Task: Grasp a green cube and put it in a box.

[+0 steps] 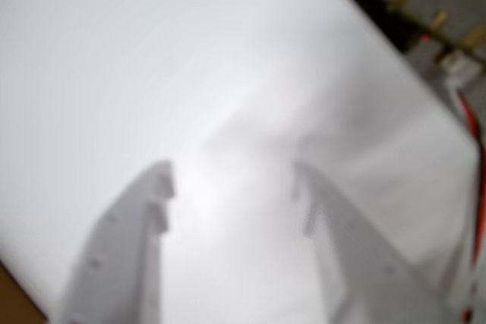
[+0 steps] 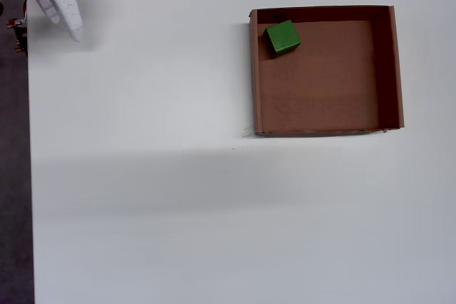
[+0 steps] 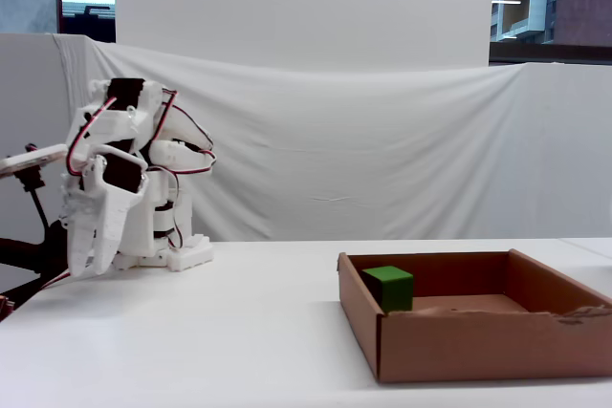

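Parking at far left of the overhead view: gripper (image 2: 73,33) folded back by the arm's base, tips pointing down at the white table (image 2: 142,197), well apart from everything else. Jaws parted with nothing between them, seen plainly in the blurred wrist view (image 1: 231,184), where only bare table lies in the gap. Same folded pose in the fixed view, gripper (image 3: 84,269) hanging low beside the base.

Judged step: rest after placement; task looks complete. To do it well: hold the arm tucked and motionless, leave the jaws apart, avoid any sweep toward the right side where the container sits. No re-grasp called for.

Moving right, overhead view: box (image 2: 388,69), shallow brown cardboard tray, upright, near wall torn along its top edge, sitting flat on the table. Contents: green cube (image 2: 282,37) only, lying on the bottom in the upper-left corner, turned slightly askew, close to both corner walls; contact with them not resolvable. Remainder of the bottom bare. Fixed view confirms: green cube (image 3: 389,287) inside the box (image 3: 478,346), resting flat near the far-left corner, top just above the rim line.
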